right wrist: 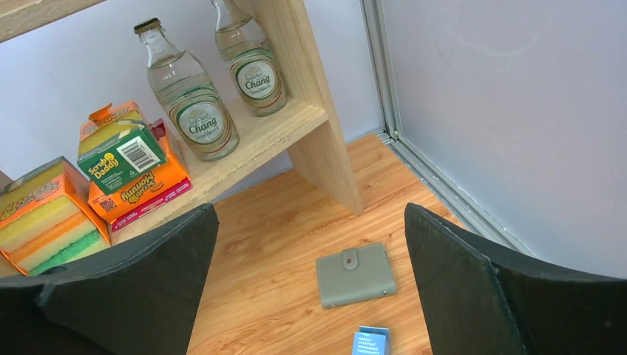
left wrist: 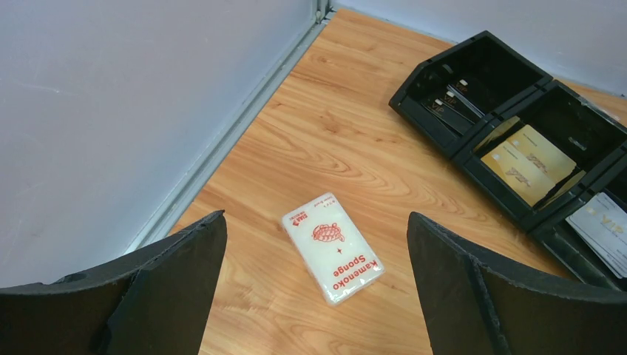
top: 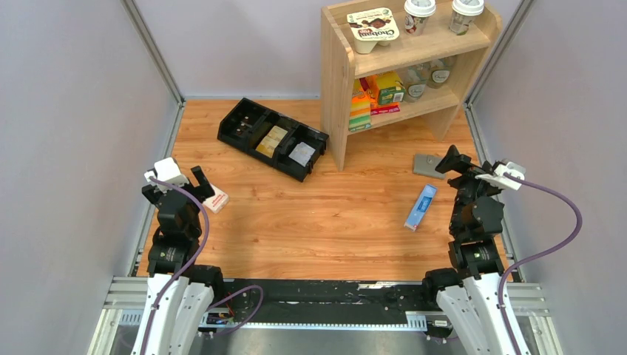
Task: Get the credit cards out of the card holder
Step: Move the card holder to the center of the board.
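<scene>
Card holder [right wrist: 355, 275] reachable from above; shelf leg [right wrist: 325, 159] stands close behind.

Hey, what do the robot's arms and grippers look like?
Both arms are black and jointed, rising from white bases. A white block sits at each wrist, with a purple cable looping back down. The left gripper and right gripper have broad matte black fingers. Small pale lettering shows on the left arm.

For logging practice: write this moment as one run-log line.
card holder: closed, untouched | left tool: open | right tool: open, near card holder
</scene>
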`<state>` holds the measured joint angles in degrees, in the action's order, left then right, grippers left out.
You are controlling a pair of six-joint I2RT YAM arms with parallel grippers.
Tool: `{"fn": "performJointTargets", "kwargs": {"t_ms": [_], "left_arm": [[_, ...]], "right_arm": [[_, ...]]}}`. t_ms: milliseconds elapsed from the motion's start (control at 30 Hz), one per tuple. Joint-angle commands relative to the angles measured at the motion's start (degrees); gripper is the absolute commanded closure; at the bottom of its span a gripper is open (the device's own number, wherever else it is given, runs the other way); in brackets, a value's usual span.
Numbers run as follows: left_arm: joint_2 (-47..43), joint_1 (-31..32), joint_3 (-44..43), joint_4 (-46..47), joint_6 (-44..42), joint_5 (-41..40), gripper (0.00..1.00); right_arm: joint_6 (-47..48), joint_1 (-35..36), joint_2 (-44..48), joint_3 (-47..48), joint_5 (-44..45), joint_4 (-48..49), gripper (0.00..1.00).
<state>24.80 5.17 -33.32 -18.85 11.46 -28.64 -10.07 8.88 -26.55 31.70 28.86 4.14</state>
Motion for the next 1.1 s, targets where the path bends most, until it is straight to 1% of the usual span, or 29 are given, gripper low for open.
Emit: {"fn": "performJointTargets", "kwargs": {"t_ms": [0,100,233,367,467,533,600,800,933,1067], "left_arm": [[-0.71,0.10,-1.13,0.40,0.66,-0.18,0.01],[-0.80,0.10,-1.31,-0.22,1.28,-0.01,0.01],[-0.28,0.10,-1.66,-0.66,2.33,0.34,0.01],[0.51,0.11,-1.84,0.30,2.33,3.32,0.01],[1.22,0.10,-2.01,0.57,2.51,5.35,0.01],[1.92,0.10,-2.36,0.48,2.51,6.05,0.01],[2.54,0.10,-2.89,-0.04,2.25,6.84,0.01],[1.93,0.28,-2.80,-0.48,3.47,8.43,0.01],[-1.23,1.16,-2.37,-0.75,4.18,8.25,0.01],[-4.40,2.47,-1.84,-0.84,4.27,7.47,0.01]], "right_arm": [[-1.09,0.26,0.00,0.29,0.05,1.66,0.00],[-2.32,0.26,-0.35,1.08,1.10,0.17,0.00],[-3.99,0.26,-3.15,3.62,2.69,-3.08,0.00],[-6.71,0.26,-6.49,5.99,2.08,-6.68,0.00],[-8.30,0.17,-9.74,8.19,1.81,-9.67,0.00],[-7.52,0.08,-12.55,9.95,0.59,-11.69,0.00],[-8.65,-0.36,-16.15,11.88,1.46,-13.80,0.00],[-15.41,-6.67,-28.81,18.47,0.41,-20.56,0.00],[-21.91,-13.35,-39.43,23.65,-4.07,-27.06,0.00],[-26.75,-20.47,-49.98,30.94,-9.78,-34.18,0.00]]}}
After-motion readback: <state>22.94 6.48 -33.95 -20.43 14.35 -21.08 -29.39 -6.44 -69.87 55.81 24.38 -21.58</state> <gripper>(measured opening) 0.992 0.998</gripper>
